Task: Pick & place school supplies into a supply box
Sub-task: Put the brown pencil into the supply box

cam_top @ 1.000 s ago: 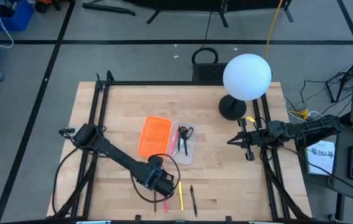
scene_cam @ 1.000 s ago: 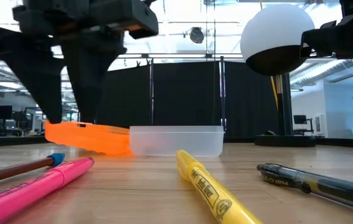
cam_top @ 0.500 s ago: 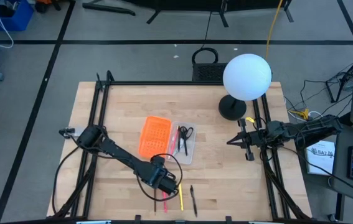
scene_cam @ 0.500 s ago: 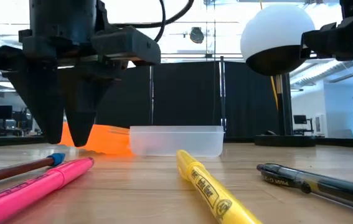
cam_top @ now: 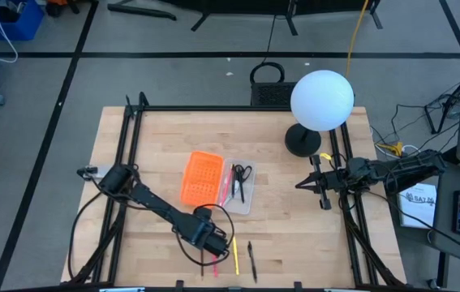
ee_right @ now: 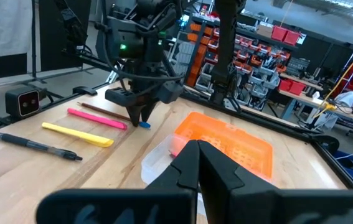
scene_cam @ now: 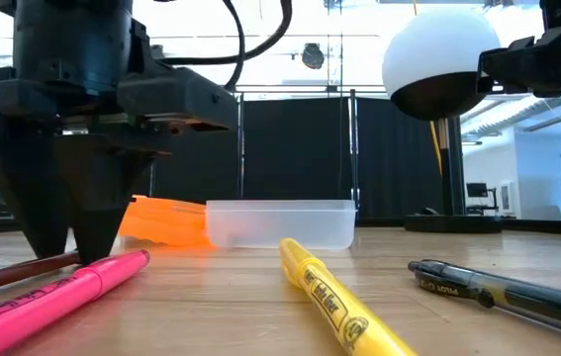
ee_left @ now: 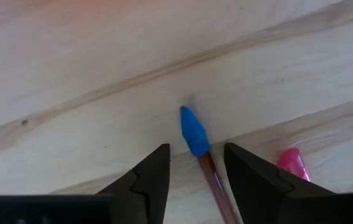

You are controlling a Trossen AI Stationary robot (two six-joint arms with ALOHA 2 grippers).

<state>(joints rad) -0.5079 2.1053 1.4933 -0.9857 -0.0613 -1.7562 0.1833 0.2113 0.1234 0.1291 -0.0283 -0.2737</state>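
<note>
My left gripper point(ee_left: 196, 163) is open and points down at the table near its near edge point(cam_top: 211, 242). Its fingertips stand on either side of a brown pencil's blue-capped end point(ee_left: 193, 129) without plainly touching it. The pencil point(scene_cam: 8, 277) lies flat beside a pink highlighter point(scene_cam: 62, 295), a yellow highlighter point(scene_cam: 334, 302) and a black pen point(scene_cam: 503, 287). The clear supply box point(cam_top: 242, 197) holds black scissors point(cam_top: 241, 173) and pink and black pens point(cam_top: 225, 185). My right gripper point(ee_right: 198, 152) is shut and waits above the table's right side point(cam_top: 311, 183).
An orange perforated piece point(cam_top: 200, 177) lies against the supply box's left side. A white ball lamp point(cam_top: 321, 100) on a black base point(cam_top: 302, 143) stands at the far right. Black frame rails point(cam_top: 124, 154) run along both sides of the table.
My left gripper has come down to the table and moved a little toward the near edge, over the pencil's blue-capped end. In the low view its fingertips stand closer together than a second ago. The supplies have stayed where they were.
</note>
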